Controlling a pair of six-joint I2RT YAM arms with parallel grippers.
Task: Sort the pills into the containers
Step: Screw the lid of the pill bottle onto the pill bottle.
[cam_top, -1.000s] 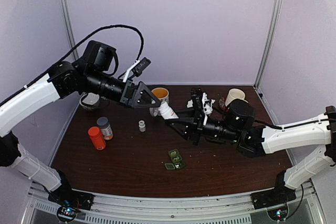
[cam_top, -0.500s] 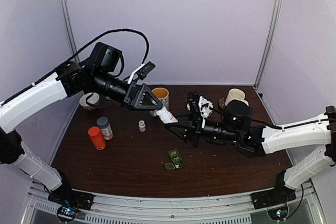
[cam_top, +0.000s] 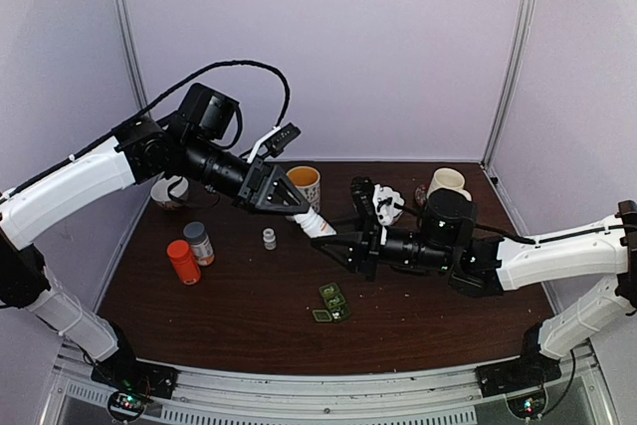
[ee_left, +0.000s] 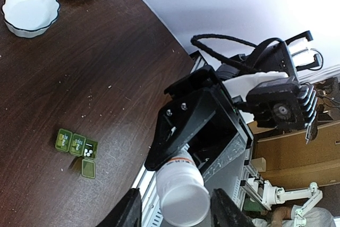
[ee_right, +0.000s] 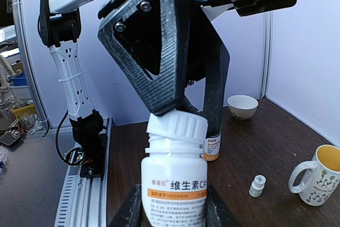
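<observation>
Dark-green pill box point(cam_top: 333, 303) lying flat on the brown tabletop point(cam_top: 229, 316), in the near-centre region, below and apart from both arms. The box is a short row of three square compartments. In the left wrist view, two compartments are covered by labelled lids. The third is uncovered, its lid point(ee_left: 88, 168) folded out to the side, and contains a few small white pills point(ee_left: 87, 153).

Above the tabletop, the right end effector point(cam_top: 331, 239) is closed on the body of a white bottle point(ee_right: 174, 184) with an orange label band. The left end effector point(cam_top: 304, 215) straddles the bottle's ribbed cap point(ee_right: 177, 128). Its jaws are part-way apart, with a gap visible on one side of the cap.

An orange bottle point(cam_top: 183, 262) and a small vial point(cam_top: 269, 238) stand well to the left of the box.
</observation>
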